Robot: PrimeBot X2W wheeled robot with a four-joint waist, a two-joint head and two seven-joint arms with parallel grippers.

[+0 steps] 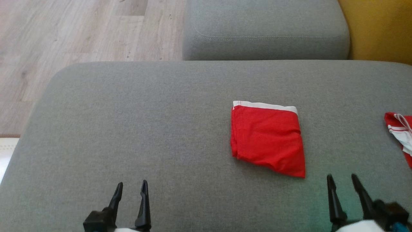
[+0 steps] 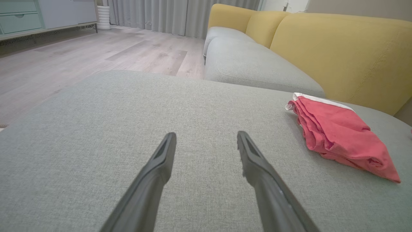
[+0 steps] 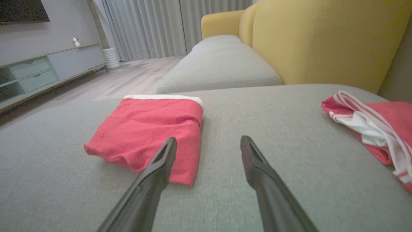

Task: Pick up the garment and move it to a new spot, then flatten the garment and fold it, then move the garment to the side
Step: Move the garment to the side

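one red garment (image 1: 267,139), folded square, white-edged, perhaps shorts

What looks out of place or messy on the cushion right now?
The folded red garment lies tidy, only slightly skewed. The odd one is the red-and-white garment at the right edge of the cushion: crumpled, unfolded, partly out of the head view.

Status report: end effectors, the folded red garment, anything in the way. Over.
Left end effector open, empty. Right end effector open, empty, near folded red garment. Garment flat on grey cushion. Second red-and-white garment at right, apart, not obstructing.
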